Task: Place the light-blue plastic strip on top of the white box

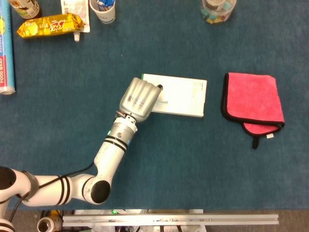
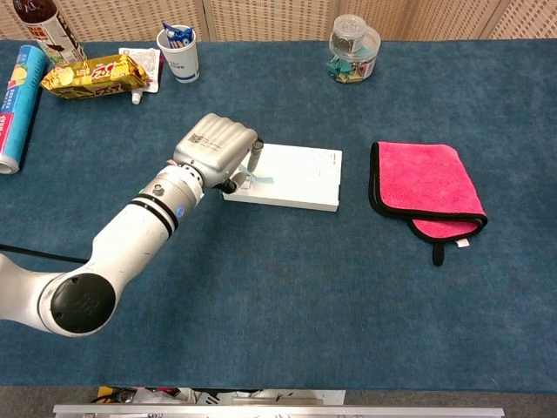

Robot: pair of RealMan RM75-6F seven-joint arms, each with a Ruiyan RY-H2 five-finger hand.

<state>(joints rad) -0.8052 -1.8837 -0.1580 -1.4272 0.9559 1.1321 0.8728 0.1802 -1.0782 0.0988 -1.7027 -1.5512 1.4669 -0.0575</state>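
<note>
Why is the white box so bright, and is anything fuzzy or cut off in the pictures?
Head view: the white box looks washed out, its print hard to read; the left hand has a soft shine; things along the top edge are cut off. Chest view: the light is even, shadows are soft, the box's print is small and blurry, and the pink cloth is sharp.
</note>
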